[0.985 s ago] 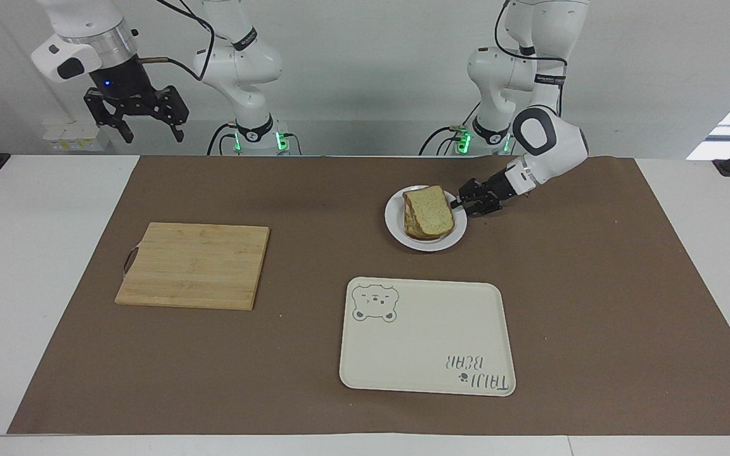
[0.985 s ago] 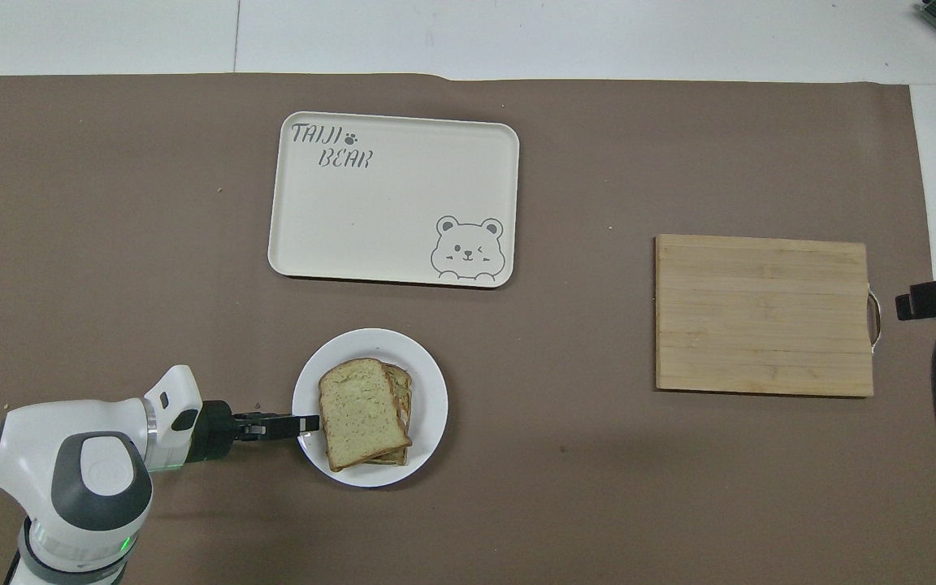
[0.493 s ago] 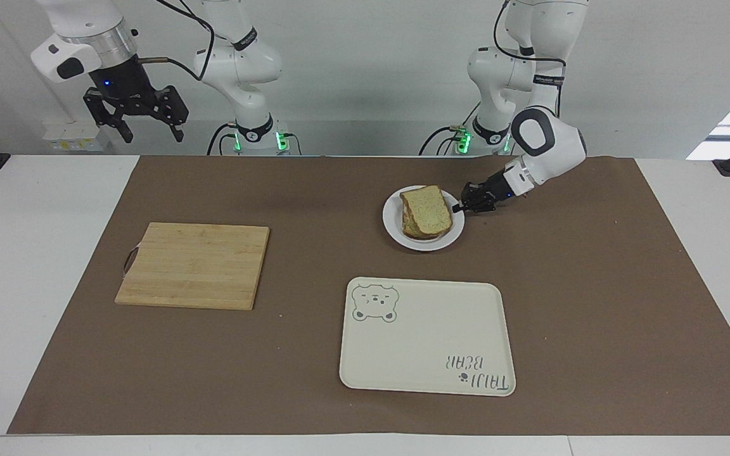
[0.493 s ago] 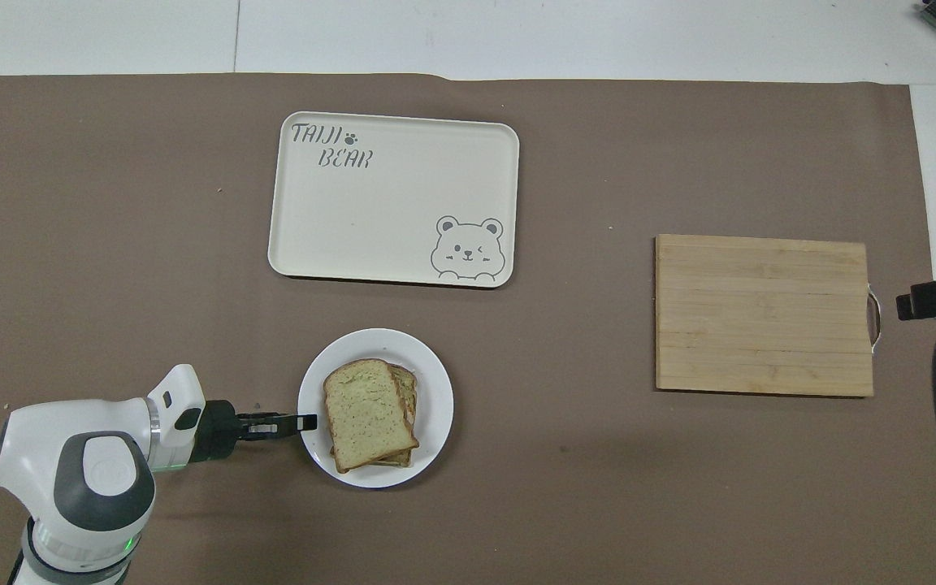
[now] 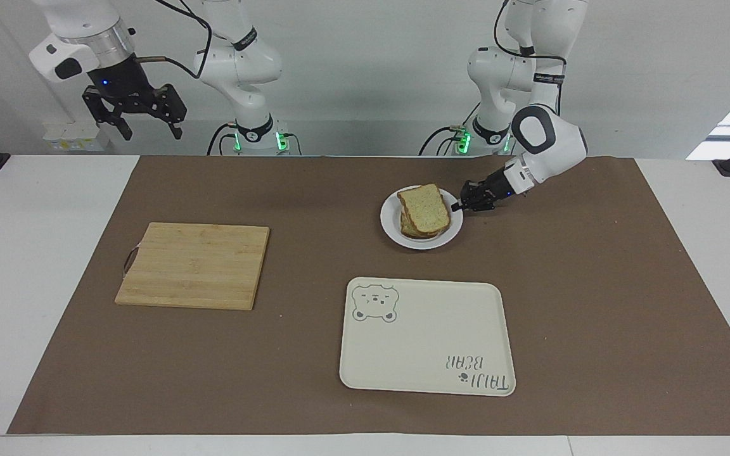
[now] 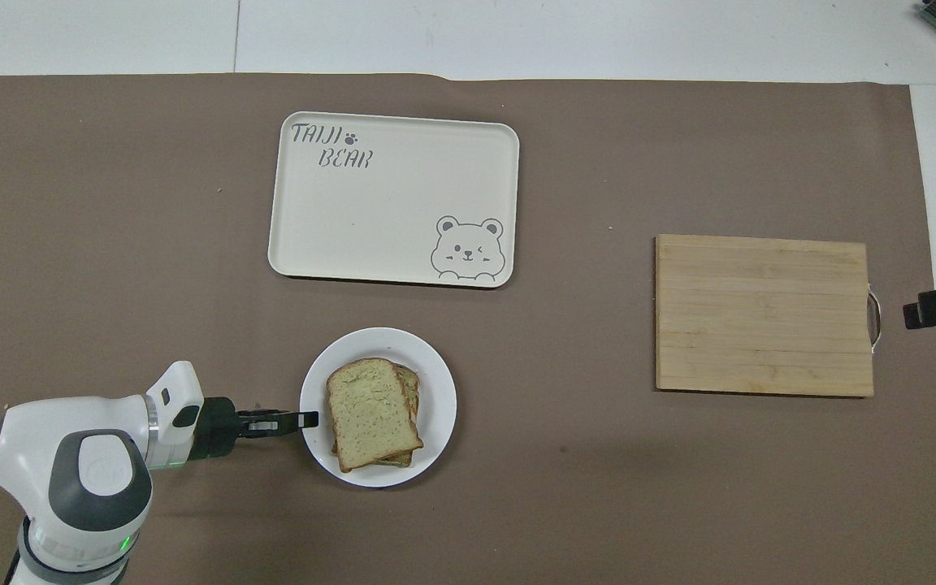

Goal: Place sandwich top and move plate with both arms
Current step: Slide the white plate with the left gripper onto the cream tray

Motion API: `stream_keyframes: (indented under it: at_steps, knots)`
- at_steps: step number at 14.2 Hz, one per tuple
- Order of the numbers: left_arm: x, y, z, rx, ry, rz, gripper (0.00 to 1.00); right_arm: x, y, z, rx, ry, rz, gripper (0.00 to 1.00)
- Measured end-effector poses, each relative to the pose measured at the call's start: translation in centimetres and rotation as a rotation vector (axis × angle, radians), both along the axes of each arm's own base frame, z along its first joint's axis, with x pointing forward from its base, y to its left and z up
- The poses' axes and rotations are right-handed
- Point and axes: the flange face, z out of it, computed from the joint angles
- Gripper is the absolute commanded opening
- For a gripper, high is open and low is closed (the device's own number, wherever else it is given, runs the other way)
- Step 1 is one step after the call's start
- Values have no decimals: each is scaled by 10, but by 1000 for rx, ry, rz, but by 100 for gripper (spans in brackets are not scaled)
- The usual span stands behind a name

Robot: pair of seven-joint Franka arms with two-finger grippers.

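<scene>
- Facing view: the right tool hangs high in the air at the right arm's end of the desk, over its edge nearest the robots; its fingers stand spread and released, with nothing between them, and the right arm waits.
- The left arm reaches down low from its base, and the left tool is clenched on the rim of the plate, at the plate's side toward the left arm's end of the desk.
- In the overhead view the left tool slants down, its fingertips meeting at the edge of the plate.
- The plate rests on the brown mat, nearer to the robots than everything else on it.
- The sandwich top lies flat on a stack of bread on the plate, its pale speckled face up; the overhead view shows the sandwich top with its rounded end pointing away from the robots, and the lower slices peeking out at the side toward the right arm's end.
- The wooden cutting board lies flat on the mat toward the right arm's end, well apart from the plate and a little farther from the robots.
- The cream bear-printed tray lies farthest from the robots, near the plate but not touching it.
</scene>
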Motion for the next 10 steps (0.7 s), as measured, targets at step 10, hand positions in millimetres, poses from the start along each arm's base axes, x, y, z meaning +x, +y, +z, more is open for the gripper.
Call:
stream_keyframes:
  at_steps: [10]
  knots:
    - [111, -11, 59, -81, 1, 6, 0, 1, 1, 4, -1, -10, 2, 100]
